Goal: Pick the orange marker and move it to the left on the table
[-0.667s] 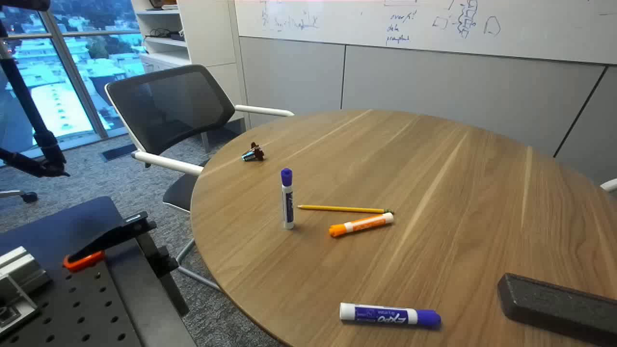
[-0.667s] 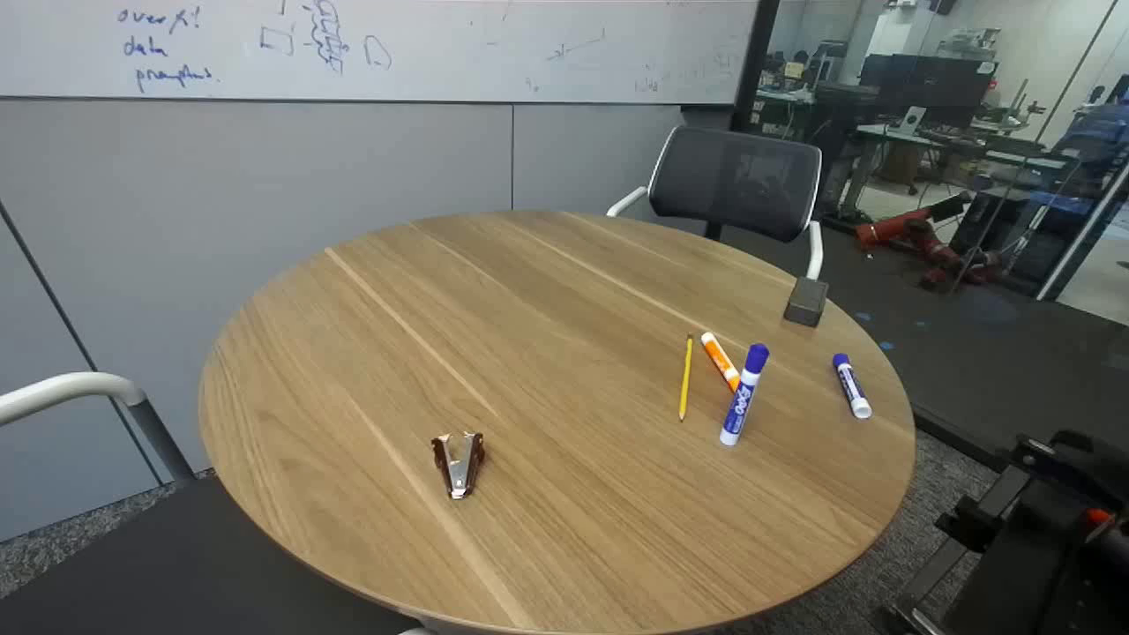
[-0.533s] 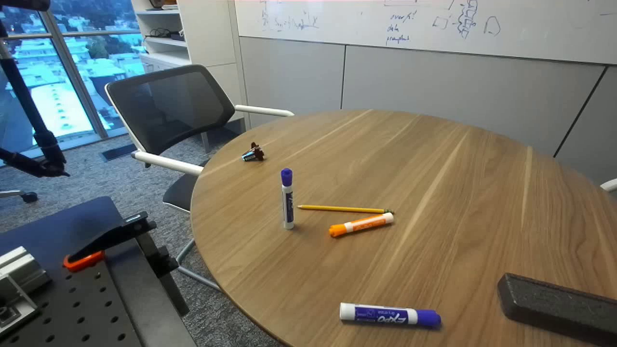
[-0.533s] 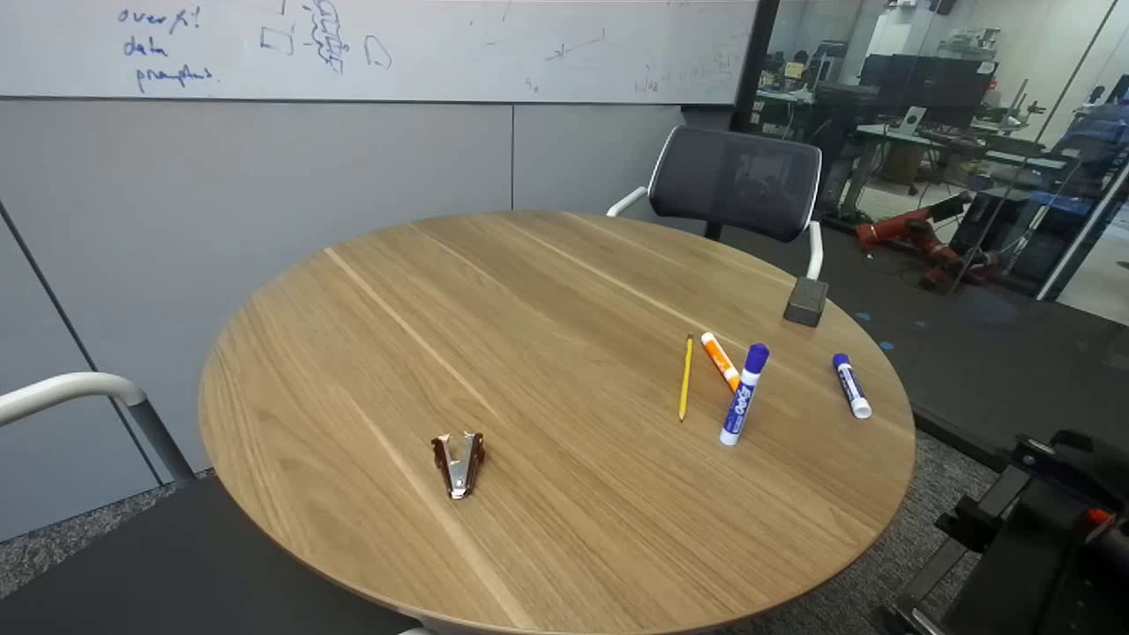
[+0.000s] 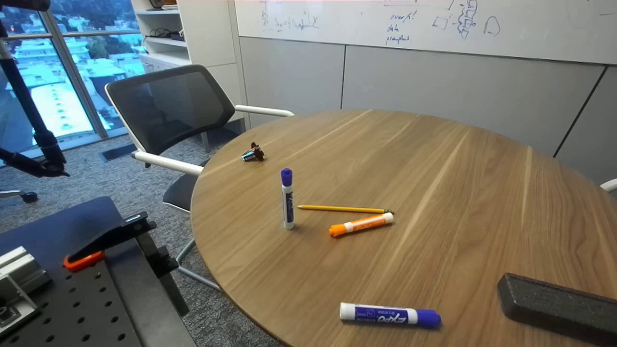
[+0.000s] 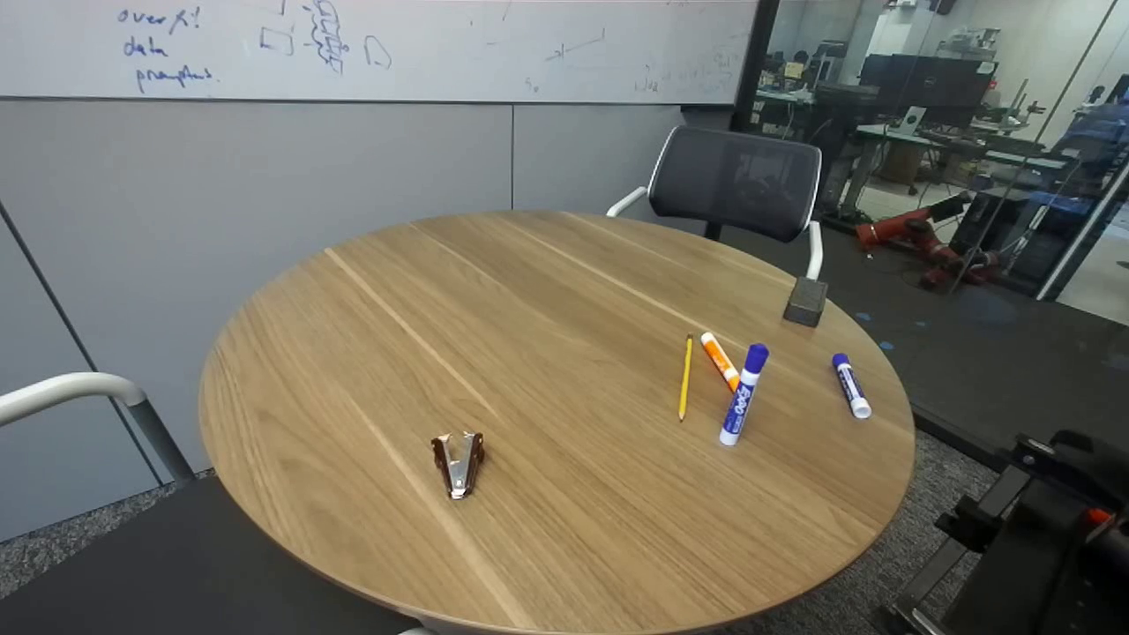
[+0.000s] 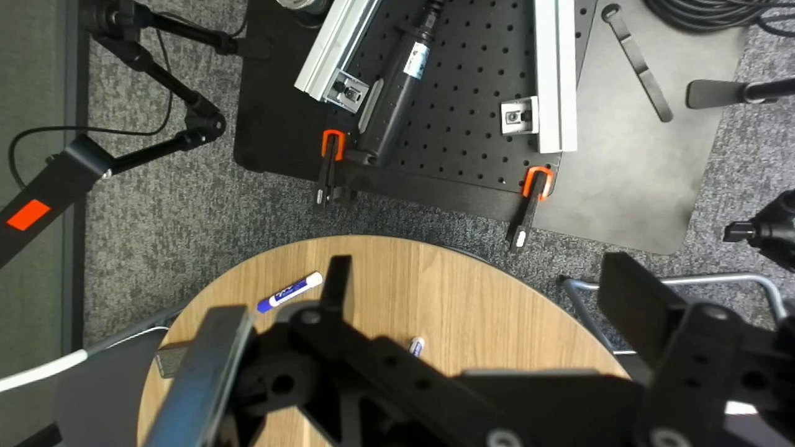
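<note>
The orange marker, with an orange cap and label and a white end, lies on the round wood-grain table (image 5: 462, 226) in both exterior views (image 5: 368, 223) (image 6: 719, 358). In an exterior view its capped end is partly behind an upright white-and-blue marker (image 6: 739, 406). My gripper (image 7: 479, 276) shows only in the wrist view. Its two fingers are wide apart with nothing between them, high above the table's edge (image 7: 478, 323). The orange marker does not show in the wrist view; the gripper body covers much of the table there.
A yellow pencil (image 5: 344, 209) lies close beside the orange marker. The upright marker (image 5: 288, 205) stands near its cap end. Another white-and-blue marker (image 5: 378, 314) lies near the edge. A dark eraser (image 6: 805, 302) and a staple remover (image 6: 459, 466) are also on the table.
</note>
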